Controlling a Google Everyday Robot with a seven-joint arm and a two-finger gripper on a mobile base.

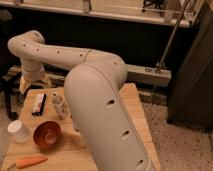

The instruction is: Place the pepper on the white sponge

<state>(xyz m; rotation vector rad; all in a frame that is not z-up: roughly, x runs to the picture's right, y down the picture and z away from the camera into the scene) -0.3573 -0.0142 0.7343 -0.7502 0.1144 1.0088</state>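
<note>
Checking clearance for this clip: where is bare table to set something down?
Bare table right of the arm, and between bowl and arm. Crowded on the left: cup, block, glass, pepper. The gripper hangs at the back-left edge.

Wooden desk (135,107) carries pepper (31,161), orange bowl (47,134), white cup (19,131), black-sided block (39,102), clear container (60,106); gripper (31,85) hangs over far-left corner

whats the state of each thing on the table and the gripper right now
gripper: open, empty, over the far left edge of the table
pepper: lying flat at the front left, untouched
orange bowl: upright, looks empty
white cup: standing, left of the bowl
clear glass: standing behind the bowl
black-sided block: lying flat
white sponge: not in view
</note>
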